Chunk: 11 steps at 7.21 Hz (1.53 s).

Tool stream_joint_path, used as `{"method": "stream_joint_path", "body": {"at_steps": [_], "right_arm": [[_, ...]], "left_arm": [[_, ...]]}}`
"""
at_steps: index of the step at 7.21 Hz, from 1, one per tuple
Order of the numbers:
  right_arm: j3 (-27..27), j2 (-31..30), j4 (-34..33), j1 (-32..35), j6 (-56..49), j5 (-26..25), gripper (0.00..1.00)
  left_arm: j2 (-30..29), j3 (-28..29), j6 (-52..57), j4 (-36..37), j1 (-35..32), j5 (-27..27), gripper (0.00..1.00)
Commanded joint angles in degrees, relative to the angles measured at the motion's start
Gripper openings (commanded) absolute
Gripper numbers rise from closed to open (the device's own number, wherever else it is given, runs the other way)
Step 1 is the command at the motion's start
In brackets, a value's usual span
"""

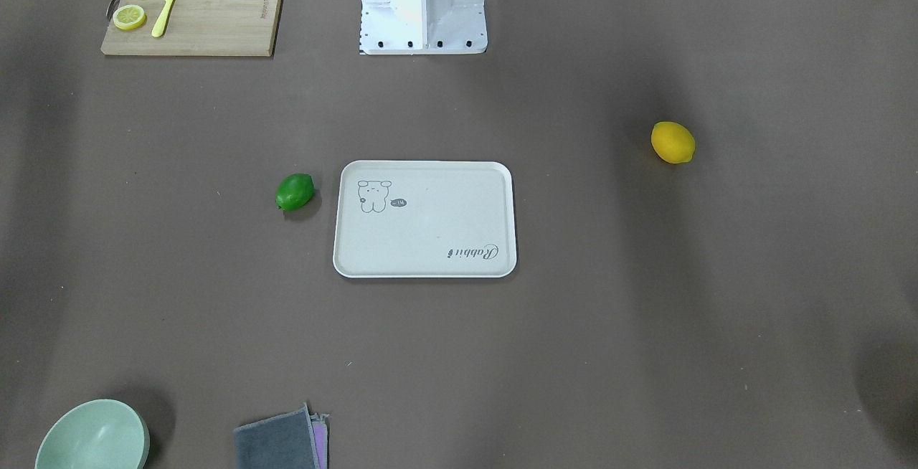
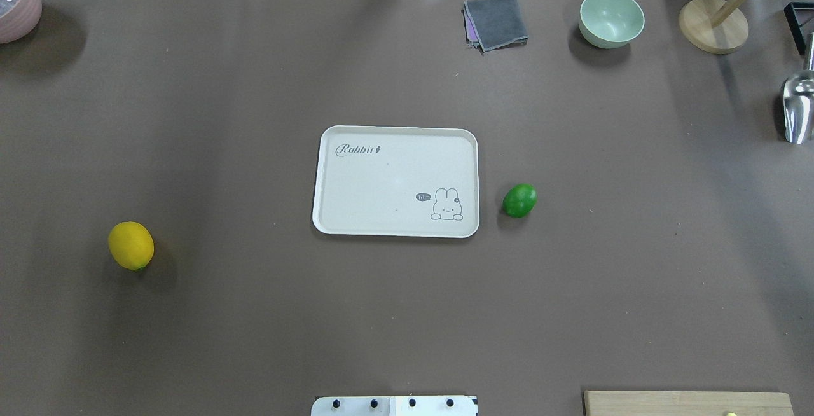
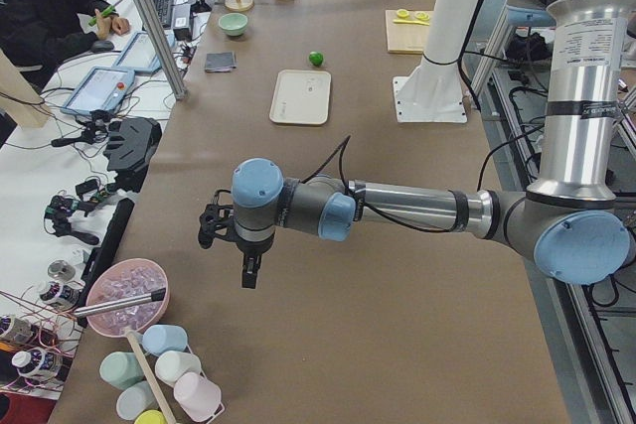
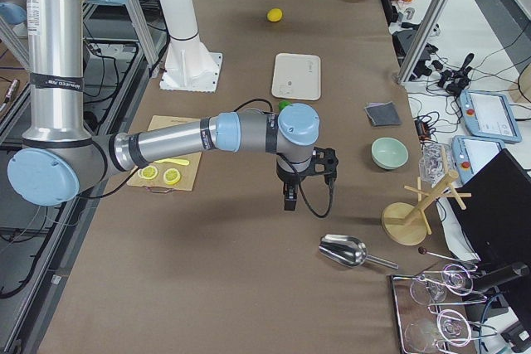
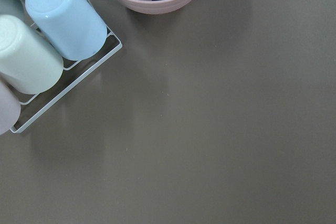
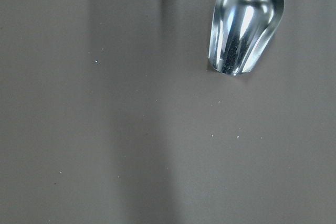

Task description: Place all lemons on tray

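Beside tray [image 2: 381, 180], green lemon [image 2: 519, 200] is lying nearer right fingers [image 4: 289, 198]; yellow lemon [image 2: 131, 245] nearer left fingers [image 3: 248, 273]; both grippers are empty.

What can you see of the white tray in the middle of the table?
The tray is a flat off-white rectangle with rounded corners and a low raised rim, matte and plastic-looking. One corner bears a small rabbit line drawing with a "hi" bubble, the opposite corner grey "Rabbit" script. It lies flat on the brown table, with nothing on it. The green lemon sits close beside its short edge on the robot's right, not touching.
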Motion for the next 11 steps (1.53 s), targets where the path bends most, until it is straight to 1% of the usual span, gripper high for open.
{"method": "stream_joint_path", "body": {"at_steps": [1, 2, 3, 4, 5, 7, 9, 10, 11], "right_arm": [[-0.3, 0.7, 0.2, -0.5, 0.3, 0.9, 1.00], [-0.3, 2.2, 0.2, -0.6, 1.9, 1.2, 1.00], [-0.2, 3.6, 0.2, -1.2, 2.3, 1.1, 1.00], [-0.4, 3.6, 2.7, -1.4, 2.2, 1.1, 1.00], [-1.0, 2.5, 7.7, -1.4, 2.3, 1.3, 1.00], [-0.7, 2.5, 13.9, -5.5, 3.8, 1.3, 1.00], [-0.7, 6.1, 16.8, -13.8, 16.7, 0.7, 1.00], [-0.3, 8.0, 19.9, -17.6, 24.8, -0.5, 1.00], [-0.3, 8.6, 23.9, -21.1, 31.1, -2.9, 1.00]], "left_arm": [[-0.2, 3.6, -0.6, -9.1, 0.0, 0.4, 0.98], [-1.9, 5.8, -0.6, -8.9, 0.3, 0.2, 0.98], [-2.0, 5.4, -0.6, -9.1, 0.3, 0.0, 0.98], [-2.0, 4.4, -0.6, -9.4, 0.3, 0.0, 0.98], [-1.9, 3.4, -0.6, -9.3, 0.3, 0.2, 0.98], [-2.8, 3.1, -2.7, -9.4, 0.7, 0.0, 0.98], [-3.3, 1.6, -12.1, -9.9, 4.4, -0.1, 0.98], [-3.5, 0.4, -16.8, -9.9, 6.0, -0.1, 0.98], [-3.6, -0.5, -21.3, -10.9, 7.4, 0.0, 0.98]]}}
